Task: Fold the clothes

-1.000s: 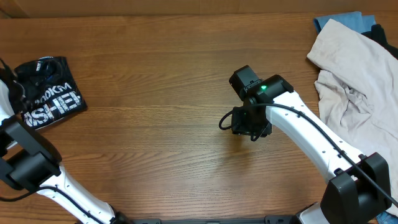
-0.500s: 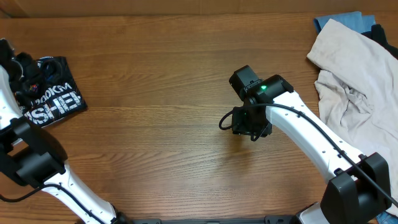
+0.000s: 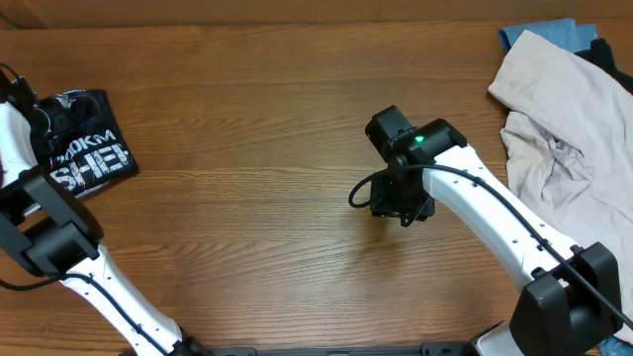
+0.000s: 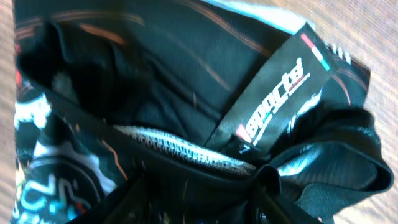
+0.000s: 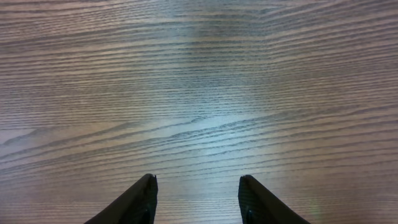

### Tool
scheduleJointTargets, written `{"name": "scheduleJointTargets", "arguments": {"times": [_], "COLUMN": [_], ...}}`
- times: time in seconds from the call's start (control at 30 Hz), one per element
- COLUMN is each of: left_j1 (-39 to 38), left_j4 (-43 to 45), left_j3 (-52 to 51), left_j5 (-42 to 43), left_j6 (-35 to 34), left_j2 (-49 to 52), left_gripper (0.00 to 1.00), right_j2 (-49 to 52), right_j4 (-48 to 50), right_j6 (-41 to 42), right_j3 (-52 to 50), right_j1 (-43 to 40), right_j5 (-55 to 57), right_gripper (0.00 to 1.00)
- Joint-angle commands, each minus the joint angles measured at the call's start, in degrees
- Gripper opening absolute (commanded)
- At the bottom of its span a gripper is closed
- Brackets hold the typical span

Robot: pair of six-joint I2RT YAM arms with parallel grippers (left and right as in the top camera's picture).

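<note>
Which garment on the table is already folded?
The black shirt with white lettering at the left edge, a compact rectangle. The beige garment and the blue garment on the right lie in a loose heap.

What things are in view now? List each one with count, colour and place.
black printed shirt: one, black with white letters, far left
shirt label: one, black, on the shirt
beige garment: one, beige, crumpled, far right
blue cloth: one, blue, top right corner
dark garment: one, black, right edge
table: one, brown wood
left arm: one, white and black, over the shirt; left jaws unclear
right arm: one, white and black, centre; right jaws open above bare wood
</note>
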Motion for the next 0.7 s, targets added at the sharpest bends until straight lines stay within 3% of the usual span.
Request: {"name": "scheduleJointTargets", "arguments": {"times": [0.0,0.67], "left_j1": [1.1,2.3], "left_j4": [2.8,9.0], "left_j3": [0.4,0.7], "left_j5": [-1.7,-8.0], "left_j6": [0.3,-2.8], "left_j2": [-0.1,0.0], "left_gripper": [0.55,0.66], "right_j2": [-1.5,-1.5], "right_j4": [0.2,0.4], "right_j6": [-0.2,-0.2], "right_j3": [1.4,1.4], "right_j1": [-0.2,-0.2], "right_j5": [0.5,0.5], "right_gripper": [0.46,0.47]}}
